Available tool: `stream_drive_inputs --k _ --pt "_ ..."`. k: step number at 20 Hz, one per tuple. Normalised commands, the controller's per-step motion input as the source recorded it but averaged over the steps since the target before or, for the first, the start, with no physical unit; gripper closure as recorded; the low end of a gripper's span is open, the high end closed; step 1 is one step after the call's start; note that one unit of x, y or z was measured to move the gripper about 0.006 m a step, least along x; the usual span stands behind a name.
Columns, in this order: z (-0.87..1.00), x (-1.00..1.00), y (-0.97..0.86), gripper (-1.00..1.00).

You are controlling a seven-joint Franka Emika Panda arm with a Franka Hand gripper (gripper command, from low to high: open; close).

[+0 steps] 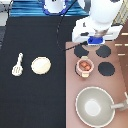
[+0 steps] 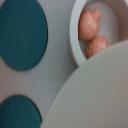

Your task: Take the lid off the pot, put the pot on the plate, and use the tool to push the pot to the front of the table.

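Note:
The pot (image 1: 84, 65) stands uncovered on the stove panel, its reddish-orange contents (image 2: 91, 31) showing. My gripper (image 1: 95, 42) hangs raised above the stove, just toward the exterior view's top of the pot. In the wrist view a broad pale curved surface, the lid (image 2: 95, 95), fills the near corner close under the hand, so the gripper is shut on the lid. In the exterior view the hand partly hides the lid. The tan plate (image 1: 41, 65) and the cream spatula (image 1: 18, 64) lie on the black table (image 1: 35, 102) at the exterior view's left.
The brownish-pink stove panel (image 1: 71, 87) carries black burners (image 1: 106, 68) around the pot. A large grey pan (image 1: 95, 106) with a handle sits toward the exterior view's bottom right.

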Motion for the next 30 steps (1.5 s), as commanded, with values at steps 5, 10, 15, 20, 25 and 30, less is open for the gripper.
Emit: stream_drive_inputs --k 5,10,15,20,25,30 --pt "-0.53 -1.0 -0.19 1.0" --pt "-0.82 -0.82 -0.17 1.0" --pt "-0.63 -0.51 -0.1 1.0" --pt "-0.61 -0.22 -0.02 1.0" --pt "-0.66 -0.06 0.04 1.0" --pt "-0.39 0.0 0.04 1.0"
